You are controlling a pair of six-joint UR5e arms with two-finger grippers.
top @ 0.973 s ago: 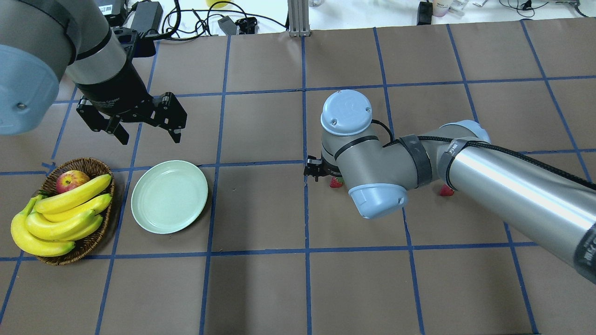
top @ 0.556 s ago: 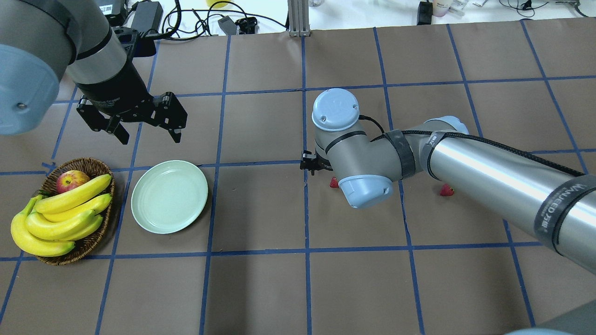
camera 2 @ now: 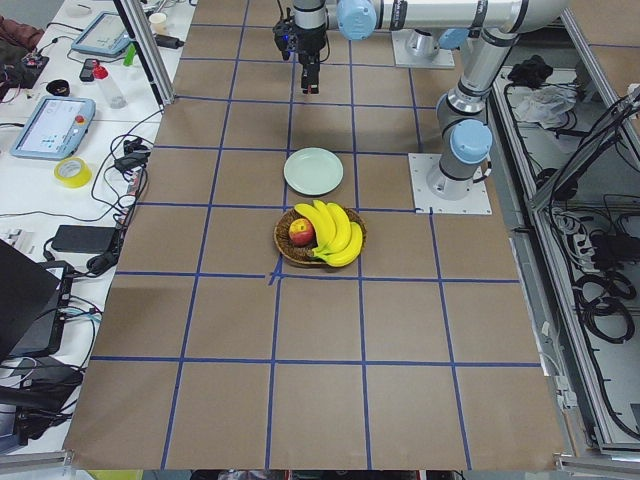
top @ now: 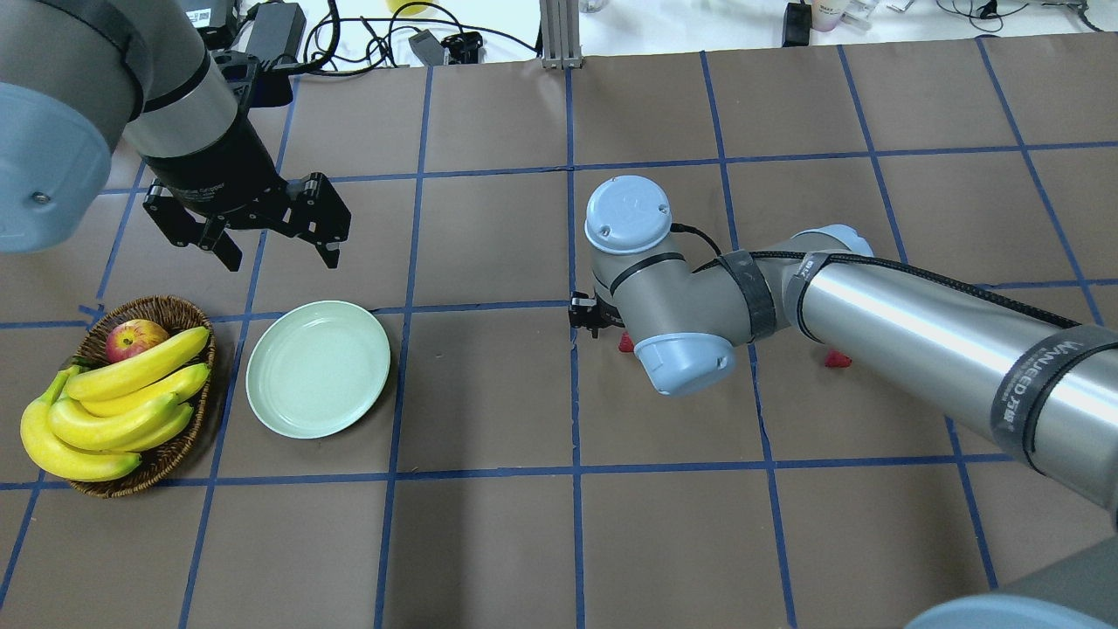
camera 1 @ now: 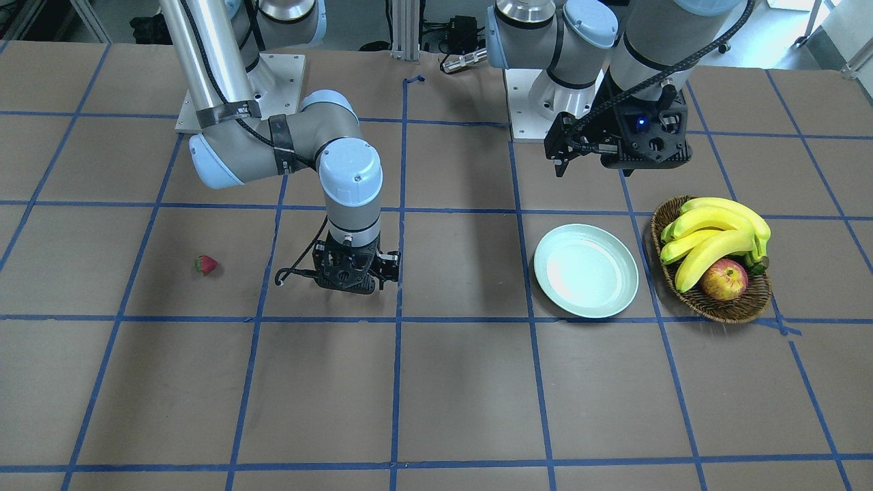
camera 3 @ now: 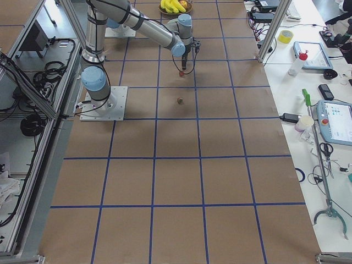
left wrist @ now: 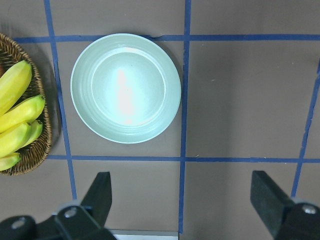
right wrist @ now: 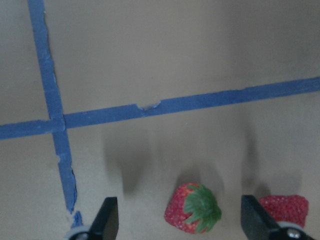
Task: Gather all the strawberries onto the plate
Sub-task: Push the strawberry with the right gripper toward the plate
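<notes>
Right gripper hanging low, jaws spread, bracketing one strawberry; second strawberry sitting just beside one fingertip; worth centring first, closing gently, sparing the neighbour; plate lying bare, well apart; left gripper hovering open-jawed near it.

Bright, even overhead lighting throughout: a white glare streak crosses the glossy plate, faint soft-edged shadows fall on the counter, and the right wrist view is slightly soft in focus.

Table: plate, basket (strawberries too)
</notes>
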